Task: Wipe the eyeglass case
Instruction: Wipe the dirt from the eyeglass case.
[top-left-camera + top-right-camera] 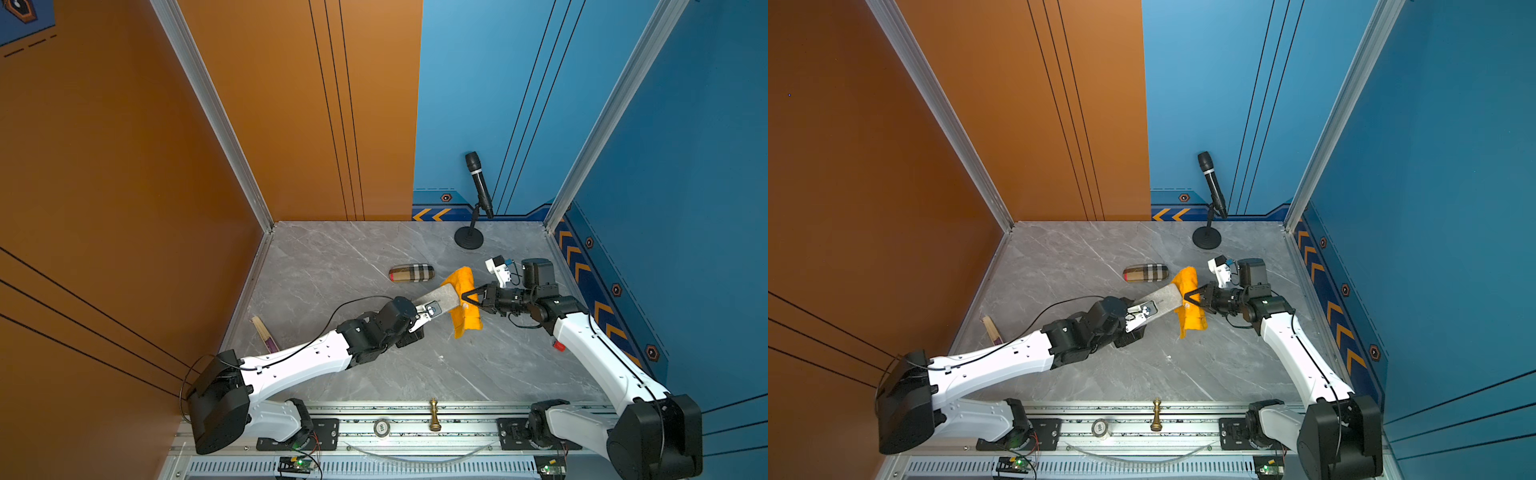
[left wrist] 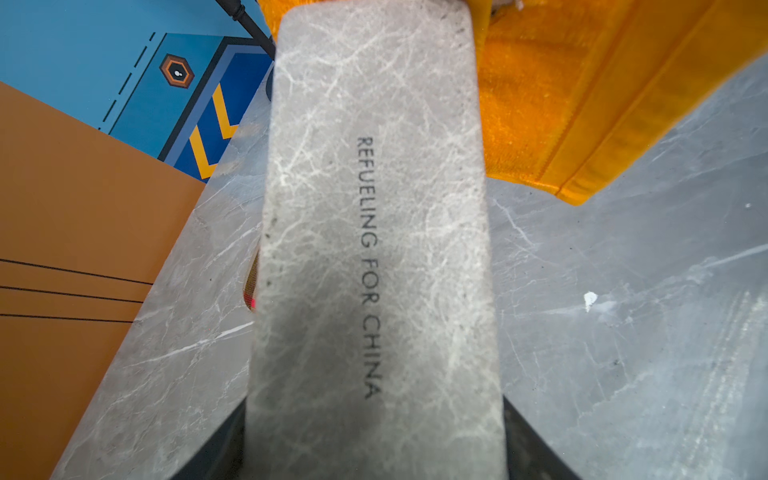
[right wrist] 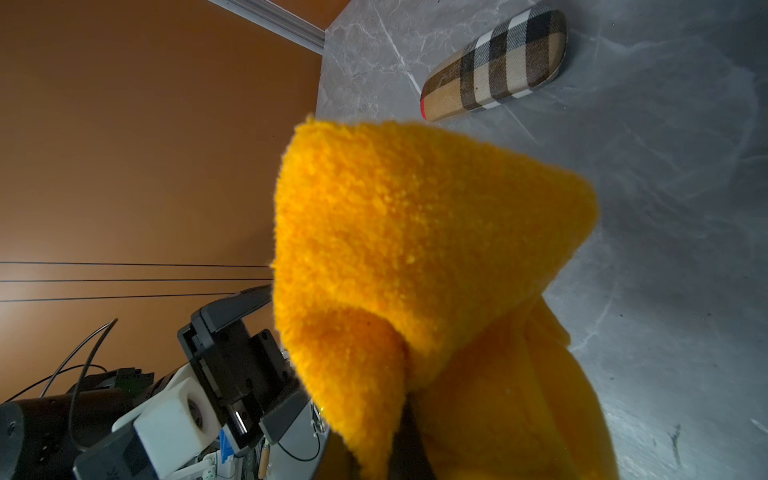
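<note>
L hand grips near end of grey eyeglass case, jaws partway closed, case held above table mid-scene. R hand pinched tight on orange cloth, draped over case's far end. Nearby plaid case lies on table.

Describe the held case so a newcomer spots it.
Above the marble table, in front of the microphone stand, the left gripper holds a grey eyeglass case, far end against the right gripper's orange cloth. Unlike the plaid case lying nearby, it's plain grey, printed REFUELING FOR CHINA.
</note>
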